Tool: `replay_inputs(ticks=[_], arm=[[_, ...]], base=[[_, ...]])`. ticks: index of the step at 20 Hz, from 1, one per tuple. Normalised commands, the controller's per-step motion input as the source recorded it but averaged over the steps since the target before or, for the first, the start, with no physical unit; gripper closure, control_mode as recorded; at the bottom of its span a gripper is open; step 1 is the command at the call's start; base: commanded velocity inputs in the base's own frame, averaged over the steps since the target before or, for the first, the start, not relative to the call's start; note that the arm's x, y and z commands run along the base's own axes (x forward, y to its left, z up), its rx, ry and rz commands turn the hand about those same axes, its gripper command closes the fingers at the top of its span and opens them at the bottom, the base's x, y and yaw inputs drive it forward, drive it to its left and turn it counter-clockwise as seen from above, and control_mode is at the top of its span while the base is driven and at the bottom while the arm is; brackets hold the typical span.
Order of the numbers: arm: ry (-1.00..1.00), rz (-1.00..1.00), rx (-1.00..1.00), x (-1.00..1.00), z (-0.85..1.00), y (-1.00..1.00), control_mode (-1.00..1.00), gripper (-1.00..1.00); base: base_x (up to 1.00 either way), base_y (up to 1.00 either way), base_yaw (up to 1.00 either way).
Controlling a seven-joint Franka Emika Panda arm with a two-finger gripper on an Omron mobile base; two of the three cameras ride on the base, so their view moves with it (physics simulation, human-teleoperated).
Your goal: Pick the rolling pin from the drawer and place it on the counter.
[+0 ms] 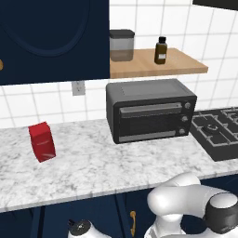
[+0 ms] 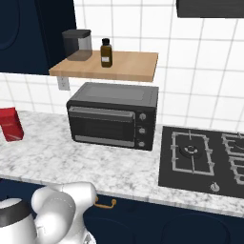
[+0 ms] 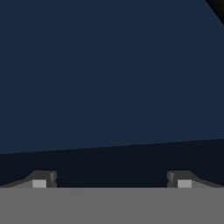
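The marbled white-and-grey counter (image 1: pixel 93 167) runs across both base views (image 2: pixel 100 164), above navy cabinet fronts with a brass handle (image 1: pixel 133 223) (image 2: pixel 105 205). My arm bends down in front of those cabinets, below the counter's edge. In the hand view my gripper (image 3: pixel 111 181) is open, its two fingertips (image 3: pixel 42 180) wide apart with nothing between them. It faces a flat navy panel (image 3: pixel 109 78) close up. The rolling pin is hidden.
A black toaster oven (image 1: pixel 151 110) stands on the counter, with a red box (image 1: pixel 42 142) to its left and a black gas hob (image 2: pixel 202 157) to its right. A wooden wall shelf (image 1: pixel 158 65) holds a grey jar (image 1: pixel 122 45) and a brown bottle (image 1: pixel 161 50).
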Motion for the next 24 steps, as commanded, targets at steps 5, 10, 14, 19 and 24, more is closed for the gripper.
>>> replay_inputs(ticks=[5,10,14,19,24], arm=[[0.0,0.01,-0.02,-0.61,0.0,0.15,-1.0,-1.0],[0.0,0.03,-0.01,-0.35,0.01,0.06,-1.0,-1.0],[0.0,0.04,0.03,0.46,0.26,-0.08,-1.0,-1.0],[-0.02,0.07,0.09,0.87,0.38,-0.3,-1.0,-1.0],[-0.05,0.18,0.03,0.86,0.09,-0.34,-1.0,-1.0]], base=[[0.0,0.0,0.0],[0.0,0.0,0.0],[0.0,0.0,0.0],[0.0,0.0,0.0],[0.0,0.0,0.0]])
